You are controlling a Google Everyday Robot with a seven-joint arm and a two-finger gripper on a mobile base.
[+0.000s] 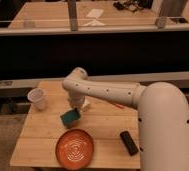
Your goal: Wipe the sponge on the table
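The sponge (69, 117), a small dark green block with a pale edge, lies on the light wooden table (40, 135) near its middle, just behind the orange plate (75, 148). My white arm reaches in from the right and bends down over it. The gripper (76, 108) hangs directly above the sponge's far right end and seems to touch it; the arm's wrist hides only the sponge's back right corner.
A white cup (37, 98) stands at the table's back left. A black rectangular block (129, 142) lies at the front right beside my arm. A small white block (85, 104) sits just behind the gripper. A long wooden bench with metal rails (88, 20) runs behind.
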